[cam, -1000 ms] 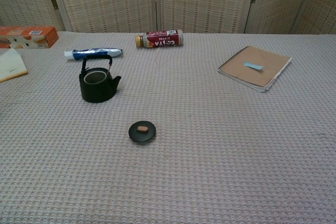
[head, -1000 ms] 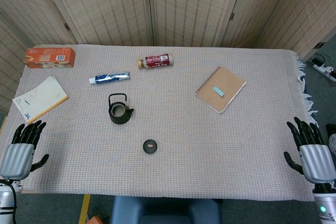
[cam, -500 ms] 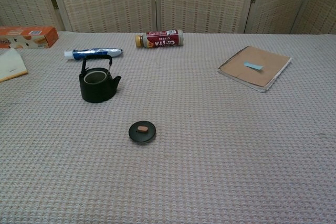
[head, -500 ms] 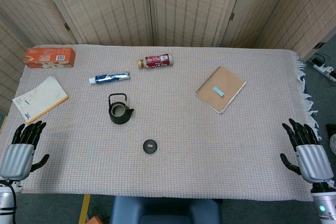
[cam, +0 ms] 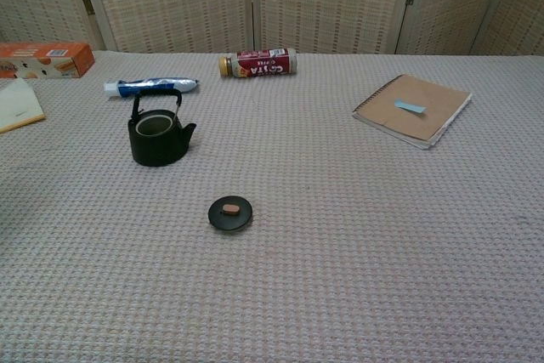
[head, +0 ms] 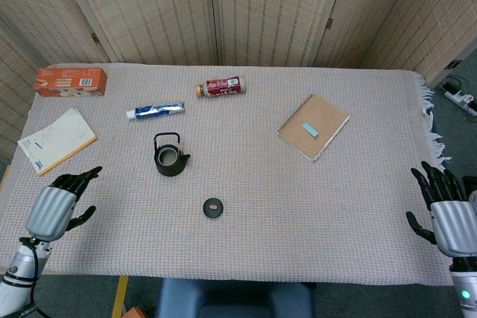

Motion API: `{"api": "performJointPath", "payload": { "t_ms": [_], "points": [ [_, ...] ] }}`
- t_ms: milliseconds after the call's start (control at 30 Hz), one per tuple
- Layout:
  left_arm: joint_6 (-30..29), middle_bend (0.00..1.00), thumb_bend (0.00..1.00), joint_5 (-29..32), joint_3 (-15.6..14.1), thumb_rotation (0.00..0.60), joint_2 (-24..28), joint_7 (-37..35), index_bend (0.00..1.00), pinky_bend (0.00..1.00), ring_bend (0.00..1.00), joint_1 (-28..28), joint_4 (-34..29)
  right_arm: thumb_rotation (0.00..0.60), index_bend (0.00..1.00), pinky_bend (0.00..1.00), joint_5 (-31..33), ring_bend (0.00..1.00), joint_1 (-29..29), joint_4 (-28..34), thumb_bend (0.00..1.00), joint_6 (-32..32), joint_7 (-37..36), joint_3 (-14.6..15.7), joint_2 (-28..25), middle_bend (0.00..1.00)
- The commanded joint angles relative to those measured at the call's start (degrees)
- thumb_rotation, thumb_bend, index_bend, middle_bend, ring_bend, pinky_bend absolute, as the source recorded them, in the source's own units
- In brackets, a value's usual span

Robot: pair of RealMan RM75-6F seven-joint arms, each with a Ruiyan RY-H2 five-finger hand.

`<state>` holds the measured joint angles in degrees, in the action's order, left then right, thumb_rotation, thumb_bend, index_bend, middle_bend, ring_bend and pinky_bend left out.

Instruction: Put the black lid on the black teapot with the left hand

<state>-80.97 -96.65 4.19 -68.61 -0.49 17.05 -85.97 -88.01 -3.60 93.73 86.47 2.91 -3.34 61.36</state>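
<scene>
Fingers (head: 80,177) of the left hand (head: 56,208) are spread and empty, aimed across the near left part of the cloth-covered table (head: 335,214) toward its middle. Ahead of them and to their right, well apart, the black lid (head: 213,207) lies flat on the cloth with its small tan knob up; the chest view shows it alone, nothing touching it. Beyond the lid, and nearer the fingertips' line than the lid is, the black teapot (head: 171,156) stands upright, handle raised, mouth uncovered. Farther out lie a toothpaste tube (head: 155,110), a bottle on its side (head: 220,86), an orange box (head: 71,81), a pale booklet (head: 56,139) and a spiral notebook (head: 314,126). At the far right edge the right hand (head: 449,217) is also open, its fingers apart, holding nothing. The job appears to be at its opening reach: the lid is not yet picked up. The next move likely calls for carrying the left hand over the lid and pinching the knob before lifting it to the pot.
</scene>
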Motion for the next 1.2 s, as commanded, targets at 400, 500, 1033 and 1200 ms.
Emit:
{"api": "performJointPath", "payload": {
  "t_ms": [400, 500, 1033, 1200],
  "points": [
    [18.26, 0.8, 0.21, -10.62, -1.37, 0.6, -6.37, -1.62, 0.21, 0.82, 0.82, 19.29, 3.94, 0.6, 0.0, 0.0, -0.55, 0.05, 0.76, 0.53, 0.37, 1.12, 0.06, 0.39, -0.08, 0.0],
    [20.93, 0.8, 0.21, -10.31, -1.52, 0.6, -8.63, -0.63, 0.21, 0.83, 0.8, 21.57, 4.96, 0.6, 0.0, 0.0, -0.41, 0.05, 0.88, 0.31, 0.37, 1.11, -0.28, 0.43, -0.14, 0.0],
    [34.09, 0.84, 0.21, 0.35, 0.11, 0.6, -16.95, 11.87, 0.2, 0.83, 0.85, 27.87, 5.97, 0.6, 0.0, 0.0, -1.32, 0.06, 1.32, -1.17, 0.37, 2.36, -1.79, 0.45, 0.68, 0.0],
    [38.26, 0.86, 0.21, 5.02, 0.87, 0.6, -18.54, 15.77, 0.19, 0.84, 0.86, 29.59, 5.12, 0.6, 0.0, 0.0, -1.05, 0.06, 1.72, -1.51, 0.37, 2.68, -2.32, 0.5, 0.8, 0.0]
  ]
}}
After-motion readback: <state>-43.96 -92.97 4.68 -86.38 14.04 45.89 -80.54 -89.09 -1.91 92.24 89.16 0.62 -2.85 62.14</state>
